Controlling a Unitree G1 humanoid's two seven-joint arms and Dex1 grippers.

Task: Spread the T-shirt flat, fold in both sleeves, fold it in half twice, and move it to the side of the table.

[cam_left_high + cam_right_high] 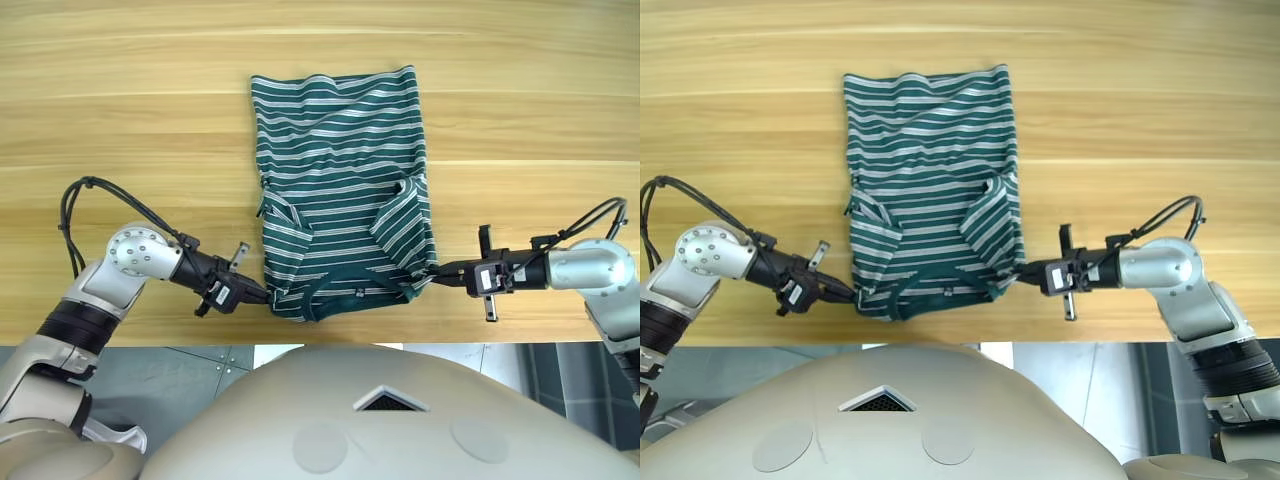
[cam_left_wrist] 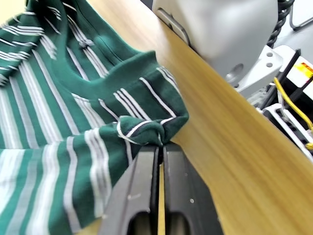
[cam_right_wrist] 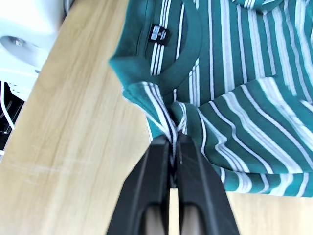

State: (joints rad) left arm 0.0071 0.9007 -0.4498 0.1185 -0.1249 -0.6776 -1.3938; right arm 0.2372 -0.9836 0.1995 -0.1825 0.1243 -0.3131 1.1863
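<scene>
nearest you, along the near edge of the desk (image 1: pixel 120 120), you have two end effectors, one at each side of the shirt's collar end. your left end effector (image 1: pixel 268 296) comes in low from the left. its two fingers are pressed together on a bunched fold of cloth at the near left corner of the t-shirt (image 1: pixel 340 180). in the left wrist view the striped fabric is pinched right at the fingertips, with bare wood just beside it. your right end effector (image 1: pixel 437 268) comes in from the right and is clamped the same way on the near right corner. in the right wrist view the cloth is gathered into a small pleat between its fingers.

there is one t-shirt, dark green with thin white stripes. it lies lengthwise on the desk between the two grips. its neckline (image 1: pixel 345 290) is at the near end, with one small dark label (image 3: pixel 159 33) inside it.

just beyond the neckline you can count two sleeves, both turned inward over the body. the left sleeve (image 1: pixel 280 215) and the right sleeve (image 1: pixel 400 222) lie as slanted flaps, apart from each other. farther on, the body runs as a narrow rectangle to the far hem (image 1: pixel 335 82), which is slightly rumpled.
</scene>
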